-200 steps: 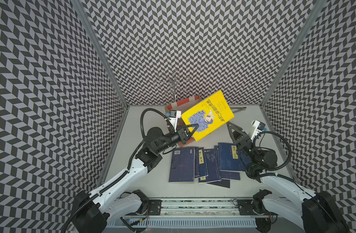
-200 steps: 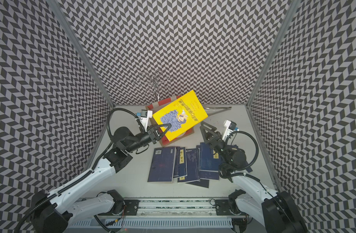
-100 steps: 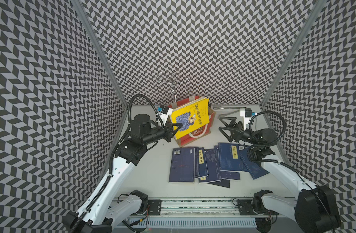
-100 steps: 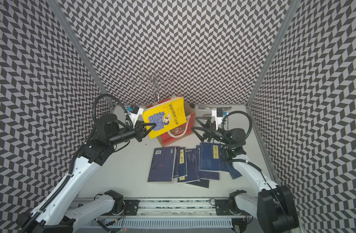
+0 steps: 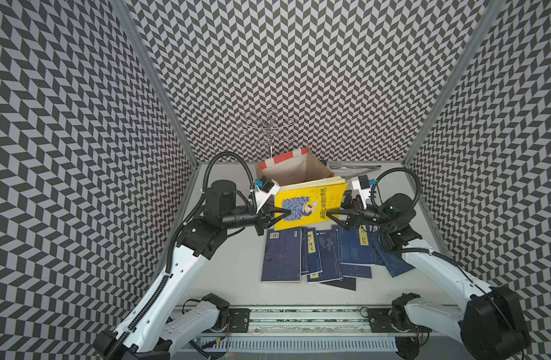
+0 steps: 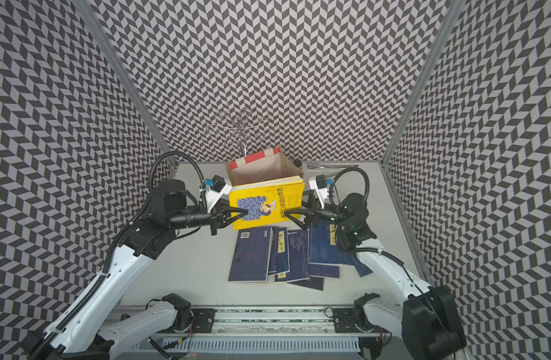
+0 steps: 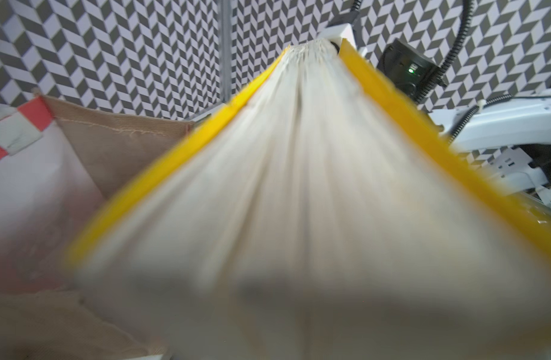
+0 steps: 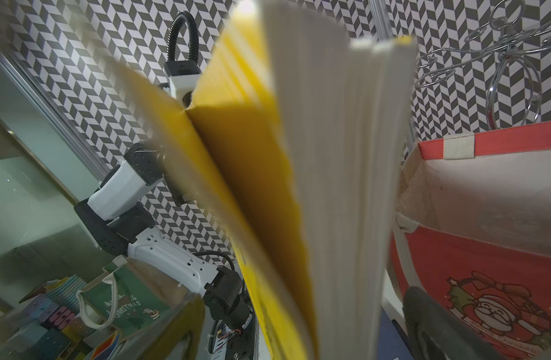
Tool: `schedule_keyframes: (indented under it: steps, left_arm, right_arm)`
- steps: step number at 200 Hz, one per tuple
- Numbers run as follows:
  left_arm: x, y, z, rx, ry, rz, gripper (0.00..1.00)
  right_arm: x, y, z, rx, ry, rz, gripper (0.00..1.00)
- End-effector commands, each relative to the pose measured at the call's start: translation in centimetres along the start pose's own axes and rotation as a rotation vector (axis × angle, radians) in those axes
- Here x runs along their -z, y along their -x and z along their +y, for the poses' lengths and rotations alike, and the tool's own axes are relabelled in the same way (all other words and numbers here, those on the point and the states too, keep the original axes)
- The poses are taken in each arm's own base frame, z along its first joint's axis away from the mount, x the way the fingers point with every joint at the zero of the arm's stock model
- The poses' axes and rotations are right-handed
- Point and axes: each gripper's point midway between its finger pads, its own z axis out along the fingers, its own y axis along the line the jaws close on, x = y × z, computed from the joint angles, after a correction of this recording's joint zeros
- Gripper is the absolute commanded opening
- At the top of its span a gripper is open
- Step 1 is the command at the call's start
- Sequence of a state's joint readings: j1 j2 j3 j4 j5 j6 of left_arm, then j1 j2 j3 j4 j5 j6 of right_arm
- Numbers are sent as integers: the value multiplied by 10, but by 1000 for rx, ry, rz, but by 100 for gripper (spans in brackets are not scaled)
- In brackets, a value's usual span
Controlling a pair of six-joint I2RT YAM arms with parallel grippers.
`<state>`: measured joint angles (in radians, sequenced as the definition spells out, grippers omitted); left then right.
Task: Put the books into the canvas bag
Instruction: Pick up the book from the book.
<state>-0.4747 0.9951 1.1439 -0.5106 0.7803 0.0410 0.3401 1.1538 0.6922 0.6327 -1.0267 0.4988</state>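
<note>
Shows only pale lining inside the canvas bag [image 5: 286, 159] at rear centre; hides its floor behind the yellow book [image 5: 308, 204], held upright at its near side. Clamps the book's left edge in the left gripper [image 5: 285, 213]; straddles the right edge with the right gripper [image 5: 334, 220], jaws apart. Has navy books [image 5: 318, 255] fanned on the tabletop [image 5: 236, 265] just in front, a wire stand [image 5: 269, 126] behind the bag, tongs [image 5: 353, 167] rear right.

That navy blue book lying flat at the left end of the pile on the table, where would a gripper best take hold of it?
Probably its outer long edge, approached from the robot's left. The navy book lies flat, with bare table beside that edge, while the opposite edge overlaps the neighbouring books. One finger would likely have to slide underneath.
</note>
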Motion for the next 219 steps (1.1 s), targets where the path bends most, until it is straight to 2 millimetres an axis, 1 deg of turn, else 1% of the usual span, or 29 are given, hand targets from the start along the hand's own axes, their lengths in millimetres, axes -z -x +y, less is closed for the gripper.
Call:
schedule_keyframes:
  steps: [1, 20, 34, 38, 46, 59, 63, 72, 87, 96, 101, 105, 118, 134, 135, 137, 139, 148, 170, 179, 196, 208, 219]
  left_arm:
    - [2, 22, -22, -129, -51, -33, 0]
    - [0, 22, -11, -124, 8, -26, 0]
    - [4, 27, -7, -131, 51, -43, 0]
    - [5, 29, -6, -133, 60, -49, 0]
    - [8, 33, -4, -138, 75, -67, 0]
    - [13, 41, 0, -137, 114, -109, 0]
    - [16, 44, 1, -136, 121, -126, 4]
    - [20, 49, -1, -136, 120, -166, 24]
    - [29, 56, -9, -147, 91, -238, 50]
    - [36, 61, -12, -148, 94, -290, 70]
    - [39, 63, -11, -142, 98, -318, 79]
    - [42, 65, -11, -135, 99, -341, 84]
    - [47, 67, -8, -103, 94, -397, 86]
    - [49, 68, -9, -45, 39, -464, 86]
    - [49, 68, -8, -40, 37, -466, 86]
    - [49, 69, -8, -34, 34, -476, 92]
    - [49, 68, -7, -34, 32, -482, 94]
    - [50, 69, -8, 9, -1, -525, 94]
    - [54, 70, -10, 63, -62, -623, 92]
    - [52, 71, -7, 88, -67, -633, 90]
    - [47, 72, -1, 113, -68, -632, 87]
    - [48, 75, -1, 111, -80, -642, 82]
    - [49, 79, -3, 105, -88, -653, 79]
  right_arm:
    - [1, 10, 33, 110, 116, -5, 73]
    - [2, 10, 46, 119, 163, 6, 47]
    - [3, 11, 50, 112, 169, 15, 17]
    - [3, 11, 50, 105, 167, 16, 10]
    - [4, 11, 52, 97, 168, 13, 0]
    - [6, 14, 56, 79, 174, -8, 0]
    - [7, 16, 56, 71, 171, -19, 0]
    - [8, 21, 59, 51, 176, -42, 0]
    - [10, 32, 64, 8, 190, -100, 0]
    - [13, 41, 66, -27, 199, -146, 0]
    - [14, 46, 67, -47, 201, -179, 0]
    - [16, 50, 68, -66, 204, -205, 0]
    - [22, 59, 73, -118, 237, -282, 0]
    - [28, 68, 74, -178, 266, -381, 0]
    - [29, 68, 74, -180, 267, -386, 0]
    - [29, 69, 74, -184, 271, -396, 0]
    - [30, 70, 74, -188, 273, -406, 0]
    - [30, 72, 72, -210, 278, -434, 0]
    - [26, 73, 65, -234, 246, -483, 0]
    - [24, 74, 65, -228, 228, -505, 0]
    - [14, 75, 66, -211, 204, -501, 0]
    - [5, 73, 66, -197, 190, -485, 0]
    - [1, 72, 64, -188, 174, -485, 0]
